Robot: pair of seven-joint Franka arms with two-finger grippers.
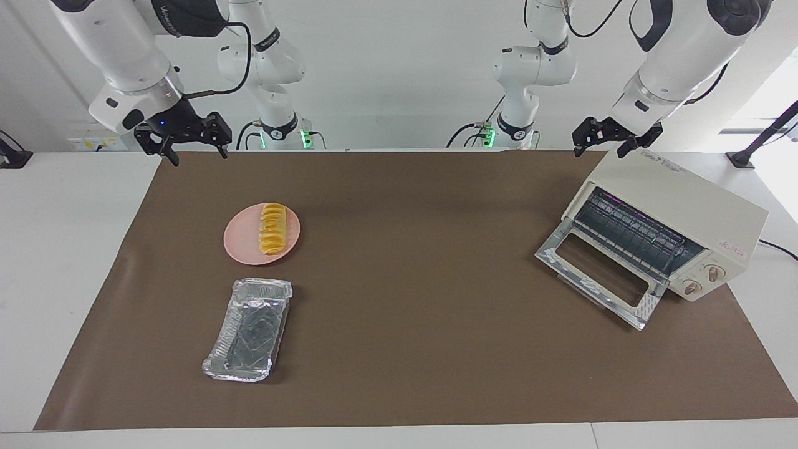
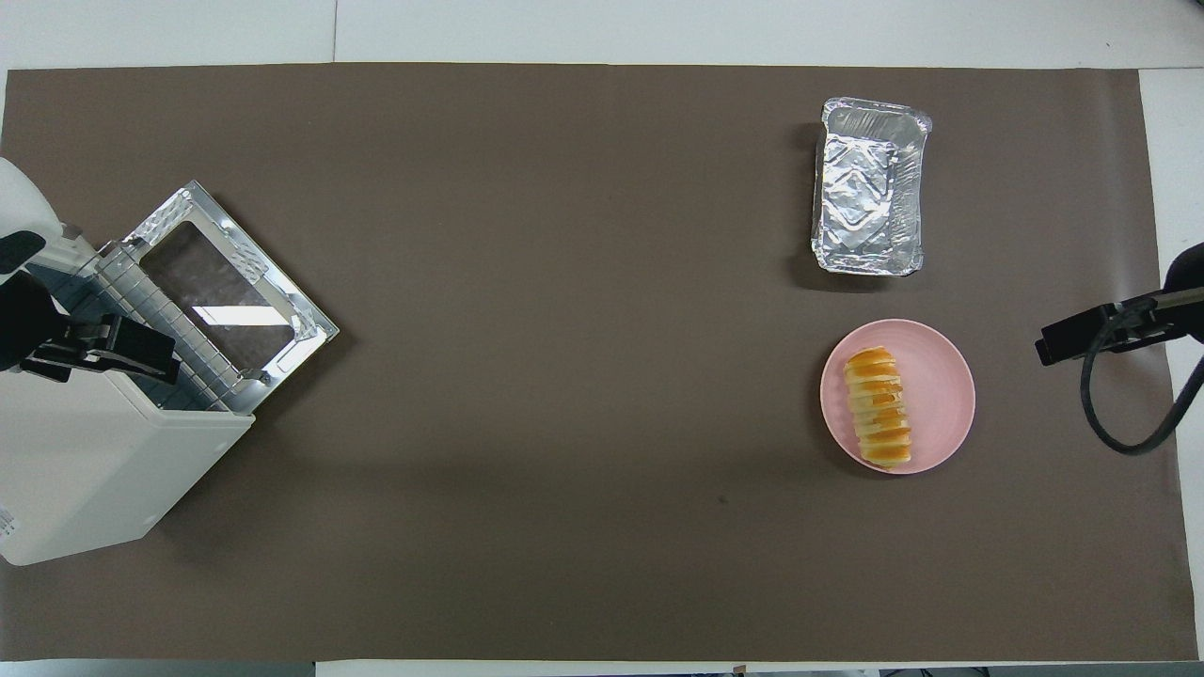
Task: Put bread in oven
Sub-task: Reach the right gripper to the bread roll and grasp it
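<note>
Lying on a pink plate (image 1: pixel 262 234), the bread (image 1: pixel 272 228) sits on the brown mat (image 1: pixel 411 324) toward the right arm's end of the table, well apart from both sets of jaws. Up in the air over the middle of the mat's edge at that end, the right gripper (image 1: pixel 192 149) hangs with its jaws spread wide and nothing between them; the plate and bread lie below and to one side of those jaws, untouched. A crinkled foil tray (image 1: pixel 249 329) rests farther from the robots than the plate, just beside it.

Toward the left arm's end stands the oven (image 1: pixel 670 227), its glass door (image 1: pixel 598 277) dropped open and the wire rack showing inside. Over the oven's top, the left gripper (image 1: pixel 614 145) waits with its jaws open and empty.
</note>
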